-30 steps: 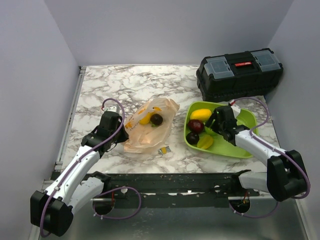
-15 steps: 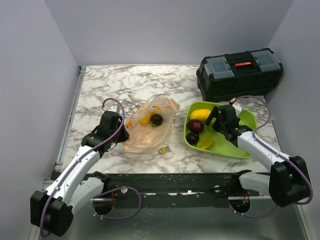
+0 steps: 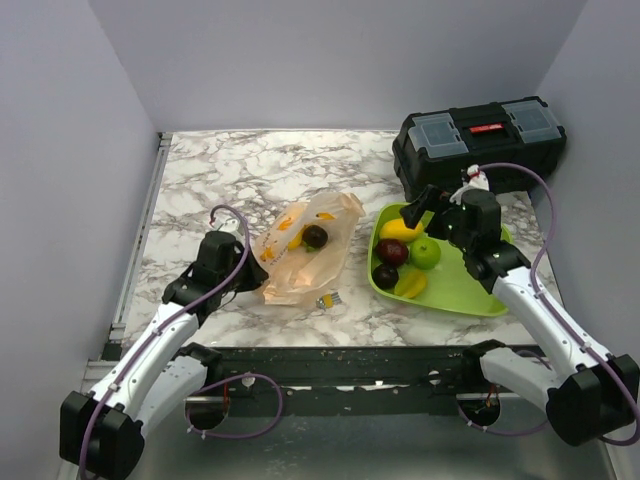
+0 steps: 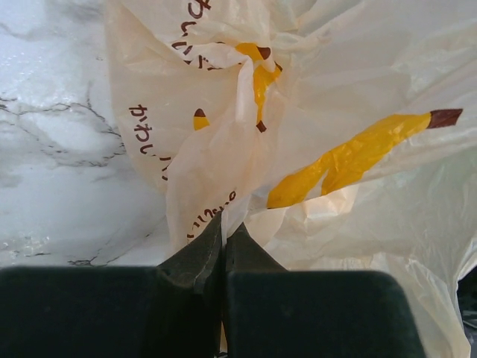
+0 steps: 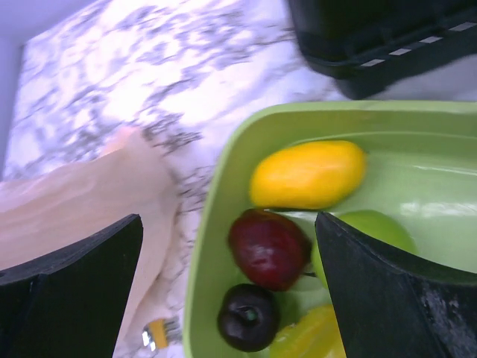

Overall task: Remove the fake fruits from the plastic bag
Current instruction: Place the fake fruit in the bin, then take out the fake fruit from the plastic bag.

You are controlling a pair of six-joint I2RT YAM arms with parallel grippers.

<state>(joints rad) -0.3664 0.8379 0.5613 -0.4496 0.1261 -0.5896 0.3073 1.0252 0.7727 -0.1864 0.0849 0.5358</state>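
The peach plastic bag [image 3: 300,262] lies at mid-table and fills the left wrist view [image 4: 335,89]. A dark round fruit [image 3: 315,236] shows through it. My left gripper [image 3: 256,272] is shut on the bag's left edge, with the film pinched between its fingertips [image 4: 223,233]. My right gripper [image 3: 432,204] is open and empty above the lime-green tray [image 3: 478,296]. The tray holds a green apple [image 3: 426,252], a yellow oval fruit [image 3: 400,229], a dark red fruit [image 3: 391,250], a dark purple fruit [image 3: 384,276] and a yellow piece [image 3: 411,285]. The right wrist view shows these fruits between its open fingers [image 5: 228,224].
A black toolbox [image 3: 478,146] stands at the back right, just behind the tray. A small yellow-and-grey clip [image 3: 328,299] lies on the marble in front of the bag. Purple-grey walls enclose the table on three sides.
The right gripper has let go of the green apple, which now lies in the tray, and has risen back toward the toolbox. The left gripper has pulled the bag's edge slightly to the right.
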